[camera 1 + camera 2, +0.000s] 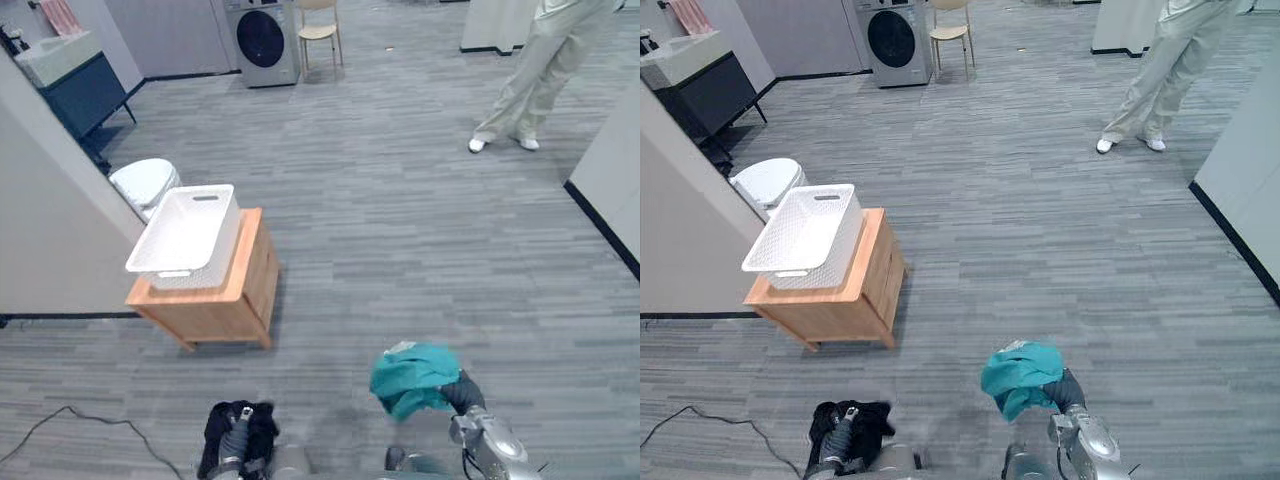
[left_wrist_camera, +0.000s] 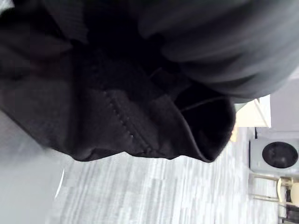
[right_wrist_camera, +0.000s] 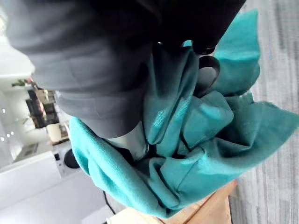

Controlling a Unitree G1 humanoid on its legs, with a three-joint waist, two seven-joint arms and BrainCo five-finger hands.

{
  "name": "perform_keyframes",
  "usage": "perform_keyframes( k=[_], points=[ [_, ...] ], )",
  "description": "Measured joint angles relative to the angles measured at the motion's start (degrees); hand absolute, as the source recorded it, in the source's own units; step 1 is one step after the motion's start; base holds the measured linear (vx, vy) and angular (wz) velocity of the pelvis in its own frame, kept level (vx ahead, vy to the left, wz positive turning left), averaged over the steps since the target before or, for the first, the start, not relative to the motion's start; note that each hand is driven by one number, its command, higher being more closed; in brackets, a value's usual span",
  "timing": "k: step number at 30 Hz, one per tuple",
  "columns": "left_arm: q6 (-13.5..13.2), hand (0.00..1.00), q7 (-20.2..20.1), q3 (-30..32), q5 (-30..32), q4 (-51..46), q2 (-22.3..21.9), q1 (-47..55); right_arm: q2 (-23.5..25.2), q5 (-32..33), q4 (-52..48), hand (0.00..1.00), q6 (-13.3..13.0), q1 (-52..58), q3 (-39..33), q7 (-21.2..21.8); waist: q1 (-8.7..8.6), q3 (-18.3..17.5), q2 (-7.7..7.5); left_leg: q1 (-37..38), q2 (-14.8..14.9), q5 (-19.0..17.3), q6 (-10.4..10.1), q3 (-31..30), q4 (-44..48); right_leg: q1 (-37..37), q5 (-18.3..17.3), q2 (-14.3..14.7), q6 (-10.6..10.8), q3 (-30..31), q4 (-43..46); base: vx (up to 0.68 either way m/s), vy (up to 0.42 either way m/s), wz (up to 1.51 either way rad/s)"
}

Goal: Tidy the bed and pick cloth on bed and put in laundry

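Left eye view: white basket sits on a wooden desk, left, mid-distance. Near left, the left hand is wrapped in black cloth. Near right, the right hand carries teal cloth. Washing machine is far.

Left wrist view: black cloth bunched against the hand; grip cannot be told.

Right wrist view: fingers curled into the teal cloth, clutching it.

teal cloth: soft matt fabric, crumpled
black cloth: matt fabric, stitched seam
basket: white plastic, perforated walls
cabinet: light wood, smooth
floor: grey carpet, matt, finely streaked
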Motion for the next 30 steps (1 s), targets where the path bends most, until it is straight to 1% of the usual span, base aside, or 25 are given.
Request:
perform_keyframes(
  k=[1,3,4,5,6,7,8,9,10,11,13,15,16,17,18,19,20,21,23,24,25,26,27,28,30],
  points=[
    [-0.06,1.0,0.02,-0.01,-0.12,-0.62,-0.09,0.01,-0.1,-0.62,-0.33,1.0,0.0,0.01,-0.04,0.12,-0.01,0.14,-0.22,-0.47,-0.88,0.07,-0.05,3.46,-3.91,1.23,-0.08,0.15,0.1,-1.06,-1.51,0.52,-0.341,0.5],
    [-0.2,1.0,0.08,-0.22,-0.04,-2.89,-1.39,0.0,-1.35,-1.76,-0.71,1.0,0.03,0.34,-0.36,0.23,-0.26,0.29,-0.43,-0.75,-3.31,0.68,1.18,21.22,-18.04,6.65,-1.88,2.25,0.89,-7.97,-5.5,0.54,-0.334,0.72],
    [-0.2,1.0,0.13,-0.45,-0.04,-3.16,-1.46,0.17,-1.51,-1.9,-0.78,1.0,0.01,0.41,-0.2,0.23,-0.39,0.29,-0.49,-0.59,-3.58,1.5,2.74,23.99,-19.67,7.16,-3.46,2.68,0.78,-9.17,-5.26,0.43,-0.236,0.69],
    [0.06,1.0,0.12,-1.07,-0.05,-3.08,-1.62,0.18,-1.62,-2.31,-0.84,1.0,-0.02,0.6,0.4,0.48,0.25,-0.1,-0.4,-0.43,-4.15,2.3,6.09,27.84,-22.26,8.26,-7.86,3.71,0.62,-11.64,-3.09,0.43,-0.162,0.66],
    [0.49,1.0,0.17,-2.02,-0.05,-3.02,-1.42,0.27,-1.62,-2.55,-0.33,1.0,0.0,0.97,0.49,0.92,0.64,-1.72,-1.18,0.26,-5.77,2.4,10.91,28.94,-25.58,7.54,-13.61,3.15,2.31,-14.65,3.88,0.44,-0.138,0.62],
    [0.56,1.0,0.2,-2.02,-0.04,-2.79,-1.36,0.07,-1.62,-2.81,-0.19,1.0,0.0,0.8,0.78,1.04,0.76,-1.92,-1.33,0.88,-6.3,3.15,13.96,28.32,-26.66,6.52,-15.58,2.5,3.18,-15.22,8.63,0.51,-0.097,0.8],
    [0.65,1.0,0.26,-1.48,0.39,-1.48,-0.79,-0.84,-1.61,-2.78,1.0,1.0,0.06,-0.53,2.09,1.08,0.64,-2.25,-2.28,2.14,-7.73,4.7,18.82,26.02,-26.59,1.69,-18.0,-1.92,5.83,-17.14,26.21,0.64,-0.1,1.05],
    [0.69,1.0,0.5,-1.75,1.21,-0.15,0.0,-2.46,-1.43,-2.65,1.52,1.0,0.04,-1.28,3.25,1.1,0.28,-2.47,-3.53,3.55,-9.82,3.62,18.82,21.75,-27.75,-6.19,-11.78,-7.56,6.04,-16.41,46.35,0.65,-0.091,1.26],
    [0.72,1.0,0.63,-2.13,1.32,0.19,0.31,-2.99,-1.33,-2.67,1.78,1.0,0.04,-1.62,3.65,1.11,-0.05,-2.29,-3.97,4.43,-10.39,3.53,18.52,20.0,-27.92,-8.32,-11.29,-9.6,4.84,-15.9,51.63,0.55,-0.085,1.64],
    [1.07,1.0,0.84,-2.77,2.14,0.95,0.76,-3.74,-1.09,-2.74,1.9,1.0,0.1,-1.72,4.53,1.12,-0.82,-1.68,-4.68,7.31,-11.54,3.14,17.2,15.62,-28.41,-10.91,-11.94,-12.94,3.37,-15.18,58.53,0.56,-0.14,1.9],
    [1.28,1.0,1.43,-3.92,3.49,1.71,0.9,-3.54,-0.28,-2.72,1.9,1.0,0.01,-0.89,4.72,0.9,-1.08,-1.35,-4.38,12.63,-11.87,2.62,15.41,9.47,-29.63,-13.27,-12.5,-14.71,2.69,-11.09,58.11,0.53,-0.191,1.99],
    [1.17,1.0,1.67,-4.63,5.57,1.41,1.75,-3.42,0.22,-1.8,1.83,1.0,-0.57,0.12,5.75,-0.33,-1.86,-1.16,-3.55,16.29,-10.88,2.12,13.04,2.06,-30.69,-15.71,-12.51,-14.26,3.61,-5.19,47.77,0.48,-0.297,1.76],
    [1.11,1.0,1.81,-4.59,5.81,1.35,2.6,-3.58,0.66,-1.09,1.83,1.0,-0.7,0.12,6.29,-0.48,-2.03,-1.09,-3.44,16.59,-9.7,1.84,11.74,-1.58,-30.68,-16.48,-11.67,-12.69,5.07,-1.67,38.3,0.41,-0.378,1.72],
    [1.17,1.0,1.86,-4.56,5.82,1.33,3.42,-3.64,1.42,-0.91,1.82,1.0,-1.02,0.09,6.51,-0.77,-2.33,-1.02,-3.33,17.03,-7.91,1.33,9.94,-5.8,-30.37,-16.42,-9.55,-10.02,7.28,3.27,24.17,0.4,-0.396,1.59],
    [1.19,1.0,1.85,-4.54,5.82,1.36,4.22,-3.65,1.84,-0.87,1.82,1.0,-1.12,0.09,6.51,-1.13,-2.32,-1.0,-3.36,17.28,-6.98,0.99,8.65,-7.96,-30.35,-16.35,-7.46,-8.72,8.5,6.39,16.7,0.41,-0.435,1.38],
    [1.24,1.0,1.86,-4.43,5.81,1.36,5.36,-3.68,2.35,-0.76,1.82,1.0,-1.19,0.06,6.52,-1.47,-2.24,-0.87,-3.65,17.57,-5.88,0.31,6.93,-10.63,-30.17,-16.45,-3.55,-7.46,10.09,10.97,7.56,0.43,-0.473,1.13],
    [1.23,1.0,1.85,-4.18,5.79,1.36,6.74,-3.65,2.69,-0.28,1.81,1.0,-1.42,0.0,6.56,-1.51,-2.14,-0.29,-4.69,18.47,-5.38,-0.96,4.71,-12.82,-29.65,-16.62,-0.39,-7.25,12.06,14.82,2.6,0.42,-0.494,1.07],
    [1.23,1.0,1.85,-3.8,5.78,1.35,7.37,-3.38,2.93,0.18,1.82,1.0,-1.57,0.07,6.67,-1.45,-1.92,0.01,-5.23,18.91,-5.32,-2.0,3.3,-13.75,-29.05,-16.7,0.33,-7.46,12.35,15.82,1.93,0.41,-0.534,1.05],
    [1.3,1.0,1.95,-1.89,5.66,0.93,8.93,-1.53,2.69,1.29,1.77,1.0,-1.96,0.72,6.82,-0.8,-2.12,-1.09,-7.52,20.64,-4.95,-7.05,-0.02,-17.05,-24.96,-17.34,2.67,-7.45,9.42,15.73,7.08,0.44,-0.586,0.85],
    [1.42,1.0,2.16,-1.7,5.52,0.98,8.1,-1.16,1.86,1.36,1.8,1.0,-1.95,0.58,6.62,-0.79,-2.03,-1.22,-6.08,20.52,-3.56,-8.24,-1.23,-17.65,-22.07,-17.67,3.76,-6.27,8.75,14.67,9.67,0.43,-0.527,0.66],
    [1.43,1.0,2.48,-1.88,5.48,0.89,6.84,-0.91,0.54,1.52,1.77,1.0,-1.92,0.23,6.47,-0.85,-1.94,-1.35,-3.95,18.0,-0.85,-8.16,-2.08,-17.12,-15.64,-17.1,3.0,-4.59,7.54,12.65,10.56,0.38,-0.453,0.56],
    [1.43,1.0,2.5,-2.0,5.48,-0.17,5.05,-1.36,-0.55,1.75,1.72,1.0,-1.92,-0.8,6.48,-1.14,-1.98,-0.65,-1.7,11.67,2.88,-3.94,-2.86,-15.21,-3.48,-14.82,2.4,-2.99,6.04,10.65,8.87,0.46,-0.495,0.5],
    [1.47,1.0,2.49,-1.86,5.52,-0.83,3.65,-1.46,-1.27,1.74,1.69,1.0,-1.85,-1.71,6.49,-1.25,-1.58,0.71,-0.84,6.76,5.71,-0.4,-1.83,-12.3,5.2,-12.14,3.0,-2.26,4.39,9.96,6.71,0.38,-0.404,0.31],
    [1.6,1.0,2.44,-1.84,5.67,-0.89,2.65,-1.48,-1.45,1.7,1.69,1.0,-1.65,-2.0,6.37,-1.35,-0.71,1.01,-0.75,4.37,7.43,-0.76,-1.42,-8.99,9.07,-9.87,3.08,-2.14,3.58,9.17,5.12,0.38,-0.367,0.24],
    [1.63,1.0,1.86,-1.8,6.23,-1.53,2.39,-1.4,-0.95,1.49,1.56,1.0,-1.48,-2.37,6.4,-1.35,-0.66,1.17,-1.11,3.81,7.34,-1.12,-0.95,-1.4,5.86,-4.33,2.65,-2.93,2.66,7.19,2.31,0.42,-0.359,0.26]
  ],
)
